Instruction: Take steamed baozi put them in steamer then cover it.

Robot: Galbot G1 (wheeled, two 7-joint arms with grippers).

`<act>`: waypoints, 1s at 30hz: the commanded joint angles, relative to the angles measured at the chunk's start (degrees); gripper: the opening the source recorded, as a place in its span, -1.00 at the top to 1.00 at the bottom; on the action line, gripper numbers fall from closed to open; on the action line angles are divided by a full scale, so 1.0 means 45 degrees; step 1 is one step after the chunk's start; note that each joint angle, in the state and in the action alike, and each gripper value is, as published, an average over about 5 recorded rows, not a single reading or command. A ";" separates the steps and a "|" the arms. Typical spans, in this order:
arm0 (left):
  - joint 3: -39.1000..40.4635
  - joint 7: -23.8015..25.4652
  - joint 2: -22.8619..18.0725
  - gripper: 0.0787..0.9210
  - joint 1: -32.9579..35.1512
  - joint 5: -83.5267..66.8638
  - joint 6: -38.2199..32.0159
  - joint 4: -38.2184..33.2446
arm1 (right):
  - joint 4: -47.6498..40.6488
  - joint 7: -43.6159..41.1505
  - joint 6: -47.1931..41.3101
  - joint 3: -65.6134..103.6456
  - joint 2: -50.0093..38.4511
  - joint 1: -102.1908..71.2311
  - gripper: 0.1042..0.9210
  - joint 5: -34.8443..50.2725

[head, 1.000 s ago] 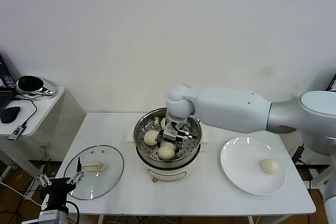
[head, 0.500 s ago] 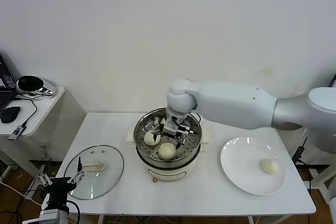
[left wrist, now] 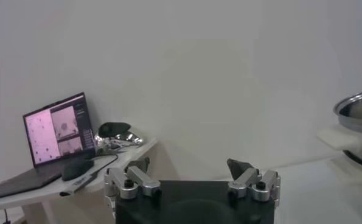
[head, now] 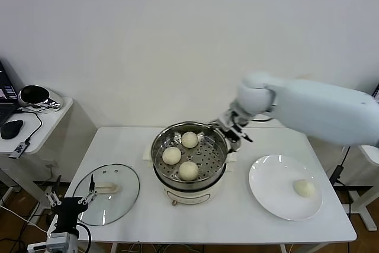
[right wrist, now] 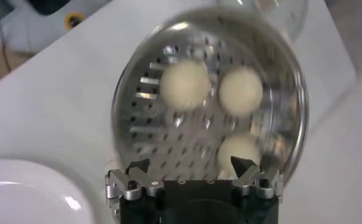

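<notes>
The last baozi (head: 304,188) is seen on the plate (head: 269,191) right of the steamer (head: 189,157), nearest the right gripper (head: 235,130), whose fingers are spread empty.

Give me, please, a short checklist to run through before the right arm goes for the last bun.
1. Right end effector open and holding nothing: ok, it is beside the steamer's right rim.
2. Three buns in the steamer: ok, back bun, left bun and front bun lie apart on the perforated tray.
3. Room in the tray for a fourth: ok, the right part is bare.
4. Last bun reachable: ok, alone on the plate, nothing over it.
5. Lid off and out of the path: ok, flat on the table left of the steamer.
6. Left end effector out of the way: ok, open, raised by the table's front left corner.
</notes>
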 commanded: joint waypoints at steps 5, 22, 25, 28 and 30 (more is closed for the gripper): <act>0.0230 0.0029 0.0117 -0.77 -0.0167 0.0006 -0.0004 0.0111 | 0.0890 0.0729 -0.2504 0.2559 -0.5283 -0.4037 -0.76 -0.1194; 0.0218 0.0072 0.0278 -0.77 -0.0264 -0.0034 0.0053 0.0438 | -0.3244 0.0348 -0.0558 0.9427 -0.4409 -1.1615 -0.76 -0.4656; 0.0193 0.0084 0.0257 -0.77 -0.0238 -0.0019 0.0052 0.0438 | -0.3723 0.0340 -0.0412 0.9785 -0.4027 -1.1978 -0.76 -0.5003; 0.0161 0.0091 0.0238 -0.77 -0.0187 -0.0007 0.0042 0.0431 | -0.4069 0.0311 -0.0323 0.9989 -0.3728 -1.2218 -0.76 -0.5360; 0.0142 0.0092 0.0229 -0.77 -0.0164 -0.0002 0.0040 0.0419 | -0.4257 0.0327 -0.0283 1.0011 -0.3556 -1.2265 -0.76 -0.5478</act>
